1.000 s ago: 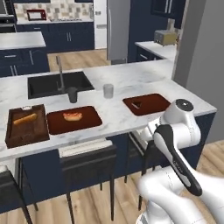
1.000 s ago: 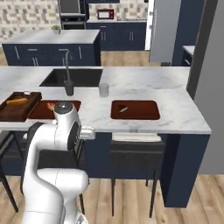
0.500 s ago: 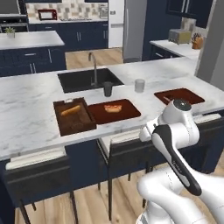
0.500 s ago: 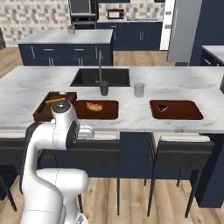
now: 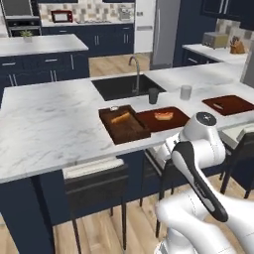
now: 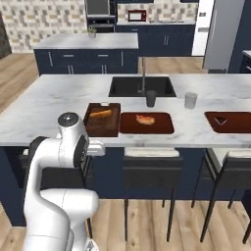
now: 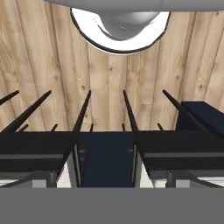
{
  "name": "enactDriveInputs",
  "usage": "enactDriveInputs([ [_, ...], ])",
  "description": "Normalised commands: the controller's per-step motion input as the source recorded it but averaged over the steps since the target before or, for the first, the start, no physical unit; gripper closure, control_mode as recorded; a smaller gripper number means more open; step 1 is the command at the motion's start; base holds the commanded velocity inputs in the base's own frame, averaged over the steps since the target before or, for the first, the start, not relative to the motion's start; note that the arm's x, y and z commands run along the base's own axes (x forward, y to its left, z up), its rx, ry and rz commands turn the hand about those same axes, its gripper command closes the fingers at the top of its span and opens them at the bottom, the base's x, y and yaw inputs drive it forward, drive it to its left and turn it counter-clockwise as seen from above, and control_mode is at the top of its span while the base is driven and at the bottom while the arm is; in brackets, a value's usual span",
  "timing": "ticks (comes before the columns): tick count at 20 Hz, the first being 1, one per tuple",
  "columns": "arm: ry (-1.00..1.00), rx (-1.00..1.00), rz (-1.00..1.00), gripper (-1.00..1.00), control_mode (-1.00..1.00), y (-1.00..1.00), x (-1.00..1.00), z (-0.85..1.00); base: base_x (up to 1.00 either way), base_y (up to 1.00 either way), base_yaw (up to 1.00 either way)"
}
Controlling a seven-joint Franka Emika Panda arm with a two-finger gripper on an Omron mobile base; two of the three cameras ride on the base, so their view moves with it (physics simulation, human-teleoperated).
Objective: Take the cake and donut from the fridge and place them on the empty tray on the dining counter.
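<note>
The empty tray (image 5: pixel 228 104), flat reddish-brown with rounded corners, lies at the right of the marble tabletop (image 5: pixel 54 116). Mid-frame, a matching tray (image 6: pixel 147 123) holds orange food, beside a dark box (image 6: pixel 102 119). The tool's jaws stand wide, holding nothing.

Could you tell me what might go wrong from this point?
The tray resembles the neighbouring food tray, so items could land on the wrong one. The stools under the dining counter stand close to the arm and might be bumped.
</note>
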Motion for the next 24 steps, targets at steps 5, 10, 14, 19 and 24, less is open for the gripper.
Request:
enactDriveInputs([
  [5, 0.00, 0.00, 0.00, -1.00, 1.00, 0.00, 0.00, 0.00, -0.13, 0.78, -0.09],
  [10, 0.00, 0.00, 0.00, -1.00, 1.00, 0.00, 0.00, 0.00, -0.09, 0.77, -0.09],
  [14, 0.00, 0.00, 0.00, -1.00, 1.00, 0.00, 0.00, 0.00, -0.01, 0.89, -0.11],
  [19, 0.00, 0.00, 0.00, -1.00, 1.00, 0.00, 0.00, 0.00, 0.00, 0.92, -0.12],
  [24, 0.00, 0.00, 0.00, -1.00, 1.00, 0.00, 0.00, 0.00, 0.00, 0.96, -0.20],
])
